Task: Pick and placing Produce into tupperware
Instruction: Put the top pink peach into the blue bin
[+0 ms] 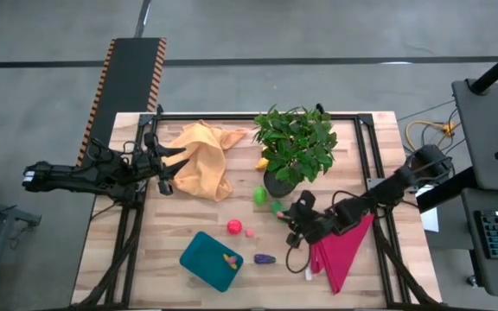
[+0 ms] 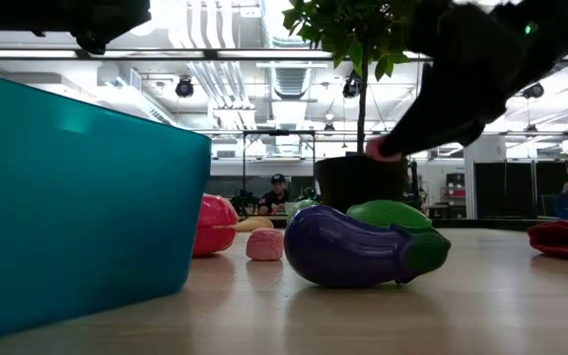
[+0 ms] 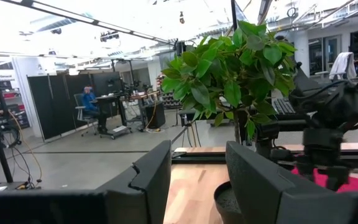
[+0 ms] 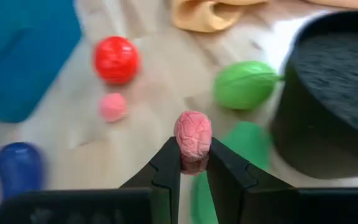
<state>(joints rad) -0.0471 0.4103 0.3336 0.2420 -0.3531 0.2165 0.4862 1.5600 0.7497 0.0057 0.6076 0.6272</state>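
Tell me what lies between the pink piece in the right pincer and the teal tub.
The right pincer holds a pink piece. Between it and the teal tub lie a red ball and a small pink piece, both low on the table. Carried above them, nothing visible blocks the way.

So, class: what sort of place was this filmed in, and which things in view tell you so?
Most likely a robotics lab or open workshop. Beyond the wooden table are exposed ceiling ducts, a person seated at a desk, and dark partition screens.
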